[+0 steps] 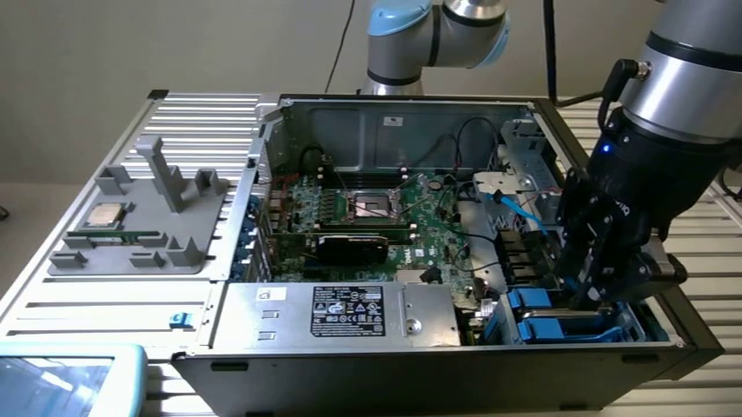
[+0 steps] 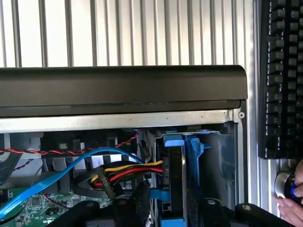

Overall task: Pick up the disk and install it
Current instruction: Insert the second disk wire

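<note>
Black gripper [image 1: 603, 282] at the exterior view's lower right, finger state unclear, directly above blue-railed grey metal disk [image 2: 176, 182] seated between bay walls.

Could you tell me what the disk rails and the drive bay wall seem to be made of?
The disk rails look like moulded blue plastic: uniform colour, soft sheen, rounded tabs. The bay wall looks like bare sheet metal, probably steel: dull grey, thin, with a folded edge. The disk stands in the bay.
</note>
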You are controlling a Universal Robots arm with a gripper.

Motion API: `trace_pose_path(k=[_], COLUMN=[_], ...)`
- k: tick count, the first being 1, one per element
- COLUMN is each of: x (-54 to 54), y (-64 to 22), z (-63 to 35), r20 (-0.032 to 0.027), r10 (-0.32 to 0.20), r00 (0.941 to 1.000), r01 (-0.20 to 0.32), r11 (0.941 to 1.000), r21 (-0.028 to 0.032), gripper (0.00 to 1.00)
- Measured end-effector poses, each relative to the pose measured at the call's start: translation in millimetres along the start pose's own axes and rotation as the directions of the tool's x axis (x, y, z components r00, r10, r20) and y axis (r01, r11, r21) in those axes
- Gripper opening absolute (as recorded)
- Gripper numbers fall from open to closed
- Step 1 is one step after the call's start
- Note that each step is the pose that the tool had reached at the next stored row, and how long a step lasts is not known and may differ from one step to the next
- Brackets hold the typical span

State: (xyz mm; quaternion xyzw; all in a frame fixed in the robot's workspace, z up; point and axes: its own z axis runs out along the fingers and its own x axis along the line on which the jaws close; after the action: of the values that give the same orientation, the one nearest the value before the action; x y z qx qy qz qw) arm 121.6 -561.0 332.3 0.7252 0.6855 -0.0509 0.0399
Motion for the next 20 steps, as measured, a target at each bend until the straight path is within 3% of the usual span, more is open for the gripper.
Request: trace_pose_path(k=[3,10,20], x=[-0.8,-4.7,-4.8], y=[-0.1,-0.4,-0.4], z=[-5.8,-36.3,-37.5], r20=[-0.0005,0.0042,0.0044], r10=[0.000,0.000,0.000], r00=[1.0000,1.0000,1.0000], r01=[0.000,0.000,0.000], r11=[1.0000,1.0000,1.0000], r21=[0.0000,-0.0002,-0.0002], gripper=[0.48,0.48,0.48])
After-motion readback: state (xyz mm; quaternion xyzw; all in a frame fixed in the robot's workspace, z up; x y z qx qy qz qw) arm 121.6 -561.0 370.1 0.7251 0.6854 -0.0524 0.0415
